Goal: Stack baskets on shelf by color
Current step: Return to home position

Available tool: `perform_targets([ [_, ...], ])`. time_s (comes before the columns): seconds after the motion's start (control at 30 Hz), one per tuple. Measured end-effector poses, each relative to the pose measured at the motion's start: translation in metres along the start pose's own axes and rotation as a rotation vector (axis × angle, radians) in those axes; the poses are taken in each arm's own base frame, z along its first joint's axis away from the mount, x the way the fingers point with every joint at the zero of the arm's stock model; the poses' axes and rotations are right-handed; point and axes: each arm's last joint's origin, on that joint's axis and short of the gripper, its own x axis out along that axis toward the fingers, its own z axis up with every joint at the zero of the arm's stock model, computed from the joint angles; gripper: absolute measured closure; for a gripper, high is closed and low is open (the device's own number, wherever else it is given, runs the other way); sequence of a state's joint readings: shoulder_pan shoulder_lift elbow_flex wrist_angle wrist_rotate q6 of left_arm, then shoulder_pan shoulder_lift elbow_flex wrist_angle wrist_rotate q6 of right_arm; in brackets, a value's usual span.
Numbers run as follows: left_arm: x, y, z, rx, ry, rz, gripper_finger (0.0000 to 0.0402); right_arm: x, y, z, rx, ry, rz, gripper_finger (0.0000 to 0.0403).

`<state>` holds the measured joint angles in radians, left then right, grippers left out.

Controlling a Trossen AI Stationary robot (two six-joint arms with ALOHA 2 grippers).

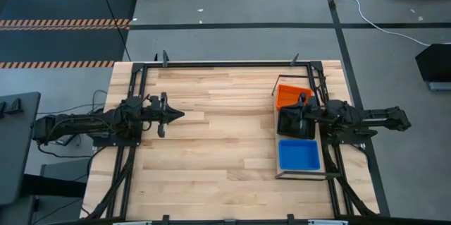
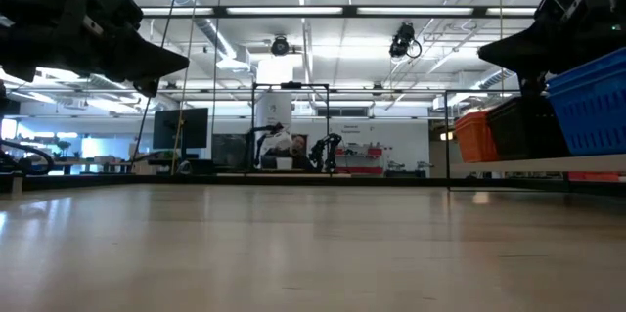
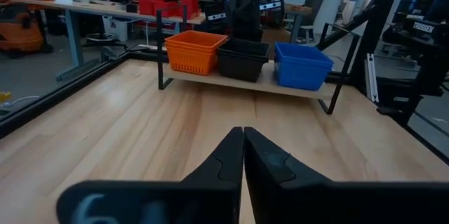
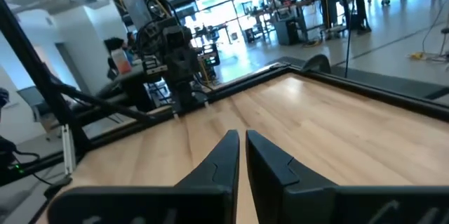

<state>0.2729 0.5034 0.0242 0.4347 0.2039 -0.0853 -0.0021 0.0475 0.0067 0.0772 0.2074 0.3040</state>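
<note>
The baskets [image 3: 242, 59], orange, black and blue, sat in a row on the shelf [image 3: 238, 83], light, stiff-looking things best taken by a rim, the right hand [image 4: 238, 138] above the black one, the left hand [image 3: 243, 131] well apart, both pressed together.

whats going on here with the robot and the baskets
Nothing is being handled. The orange basket, black basket and blue basket sit side by side on the shelf at the right of the table. The right gripper hangs above the shelf, shut and empty; the left gripper hovers over the table's left side, also shut and empty.
</note>
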Motion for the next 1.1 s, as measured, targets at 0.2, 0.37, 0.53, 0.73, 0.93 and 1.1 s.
perform_targets([
  [0.2,0.0000,0.0000,0.0001,-0.007,-0.001,0.000,0.0385,0.0000,0.0000,-0.0001,0.010,0.001,0.000,0.0369],
  [0.37,0.0000,0.0000,0.0001,-0.007,-0.001,0.000,0.0390,0.0000,0.0000,-0.0001,0.010,0.001,0.001,0.0369],
  [0.53,0.0000,0.0000,0.0001,-0.007,-0.001,0.001,0.0383,0.0000,0.0000,-0.0001,0.008,0.001,0.002,0.0370],
  [0.73,0.0000,0.0000,0.0001,-0.008,-0.002,0.001,0.0373,0.0000,0.0001,-0.0001,0.008,0.001,0.002,0.0368],
  [0.93,0.0000,0.0000,0.0001,-0.008,-0.002,0.001,0.0379,0.0000,0.0001,0.0000,0.008,0.001,0.002,0.0368],
  [1.1,0.0000,0.0000,0.0002,-0.008,-0.002,0.001,0.0383,0.0000,0.0001,0.0000,0.008,0.001,0.002,0.0368],
])
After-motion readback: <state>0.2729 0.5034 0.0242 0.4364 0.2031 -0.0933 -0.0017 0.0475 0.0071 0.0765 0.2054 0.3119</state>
